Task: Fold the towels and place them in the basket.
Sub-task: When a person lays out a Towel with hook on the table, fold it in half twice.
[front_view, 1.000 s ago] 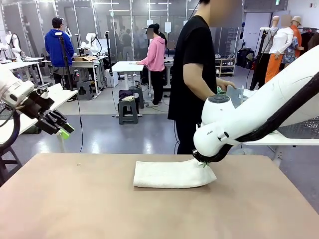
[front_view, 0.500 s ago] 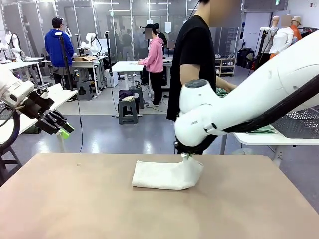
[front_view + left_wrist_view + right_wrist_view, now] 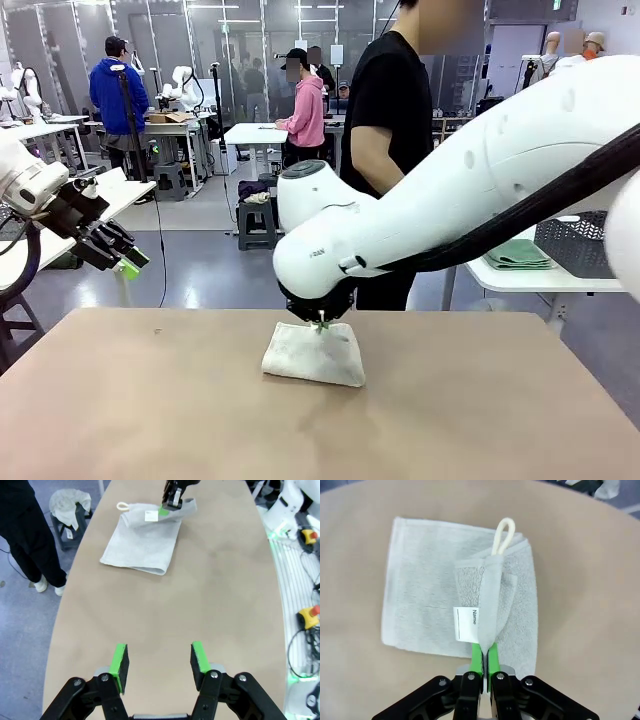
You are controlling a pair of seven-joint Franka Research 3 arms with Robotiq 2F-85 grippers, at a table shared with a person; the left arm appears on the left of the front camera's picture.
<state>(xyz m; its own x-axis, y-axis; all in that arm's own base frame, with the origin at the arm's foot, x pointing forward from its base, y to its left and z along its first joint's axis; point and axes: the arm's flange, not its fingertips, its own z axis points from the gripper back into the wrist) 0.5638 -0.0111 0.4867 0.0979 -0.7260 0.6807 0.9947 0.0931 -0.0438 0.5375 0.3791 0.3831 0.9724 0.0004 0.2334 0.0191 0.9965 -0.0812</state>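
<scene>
We are mid-fold: our right gripper (image 3: 484,656) is pinching a lifted edge of the towel (image 3: 300,358) at mid-table; our left gripper (image 3: 159,661) is hanging part-open, empty, at left; the basket (image 3: 590,242), far right, is awaiting it.

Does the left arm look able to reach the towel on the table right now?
Probably yes: bare table lies between the open left pincer and the towel. The right pincer, shut on its folded-over edge, crowds that end only.

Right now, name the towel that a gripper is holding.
The off-white towel on the brown table, pinched by the right gripper; the green one lies folded on the far white table.
</scene>
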